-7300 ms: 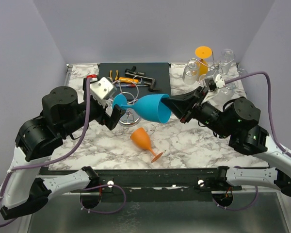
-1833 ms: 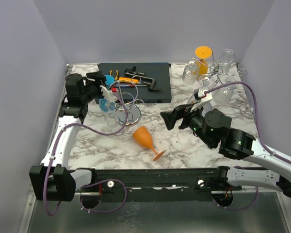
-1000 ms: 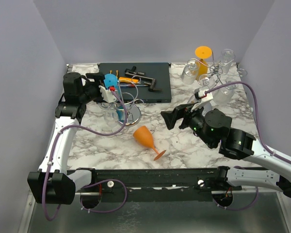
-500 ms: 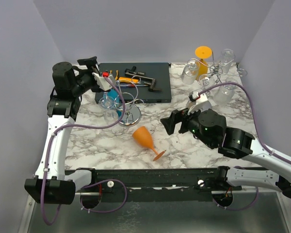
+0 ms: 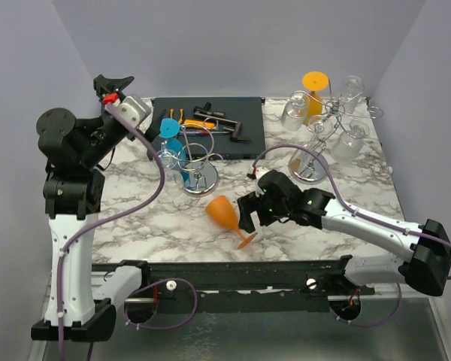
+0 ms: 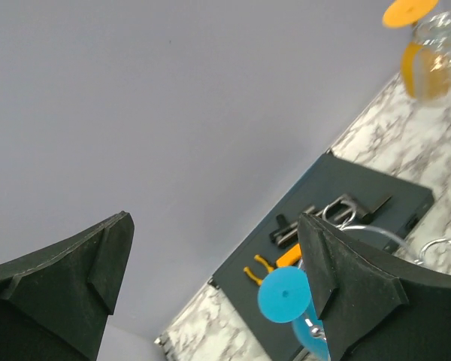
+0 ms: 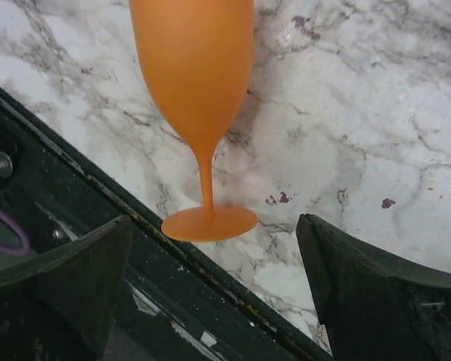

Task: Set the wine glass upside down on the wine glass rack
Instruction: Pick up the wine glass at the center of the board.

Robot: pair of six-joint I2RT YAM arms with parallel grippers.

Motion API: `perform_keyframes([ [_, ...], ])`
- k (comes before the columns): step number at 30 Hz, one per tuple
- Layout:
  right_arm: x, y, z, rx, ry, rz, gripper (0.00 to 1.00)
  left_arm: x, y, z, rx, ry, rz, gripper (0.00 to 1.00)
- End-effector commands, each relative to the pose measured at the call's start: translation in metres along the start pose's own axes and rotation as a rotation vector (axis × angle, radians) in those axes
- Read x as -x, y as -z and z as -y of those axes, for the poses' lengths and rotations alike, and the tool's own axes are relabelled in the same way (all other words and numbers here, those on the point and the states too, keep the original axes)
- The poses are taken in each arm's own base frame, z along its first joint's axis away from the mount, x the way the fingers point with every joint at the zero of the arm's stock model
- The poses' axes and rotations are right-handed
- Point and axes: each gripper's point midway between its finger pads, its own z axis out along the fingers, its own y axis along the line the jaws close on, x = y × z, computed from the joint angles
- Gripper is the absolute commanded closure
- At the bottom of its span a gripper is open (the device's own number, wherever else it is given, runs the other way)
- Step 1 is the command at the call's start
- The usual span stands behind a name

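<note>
One orange glass (image 5: pixel 219 213) lies sideways on the table (image 5: pixel 135 219); right gripper (image 5: pixel 246 216) just beside it, left gripper (image 5: pixel 113 81) well away (both spread apart).

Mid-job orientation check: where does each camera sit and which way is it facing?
Top external: above and behind the robot, looking down on the marble table; left arm and right arm show, left gripper high at back left, right gripper low near the front.
Left wrist: high, facing across toward the back wall and the foot of the blue glass; both left fingers show.
Right wrist: low, facing down on the lying orange glass; both right fingers show.
Shared: the top view shows both glasses too.
</note>
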Motion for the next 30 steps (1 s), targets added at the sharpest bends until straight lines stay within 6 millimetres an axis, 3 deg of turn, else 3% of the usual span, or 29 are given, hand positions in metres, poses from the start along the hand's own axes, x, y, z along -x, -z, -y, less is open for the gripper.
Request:
perform_keyframes([
  [1,-0.018,0.004,-0.017,0.132,0.007,-0.074,0.02,0.023,0.024,0.035,-0.082,0.135,0.070,0.01],
  [8,-0.042,0.025,-0.021,0.174,-0.096,-0.115,0.03,0.023,0.039,0.062,-0.157,0.122,0.096,0.02],
  [12,-0.051,0.028,-0.031,0.238,-0.204,-0.107,0.12,0.014,0.039,0.074,-0.205,0.110,0.096,0.03],
  [20,-0.065,0.001,-0.050,0.332,-0.286,-0.187,0.23,-0.001,0.034,0.079,-0.232,0.069,0.080,0.04],
  [30,-0.050,-0.031,-0.022,0.105,-0.302,-0.165,0.34,-0.004,0.042,0.088,-0.243,0.019,0.084,0.04],
])
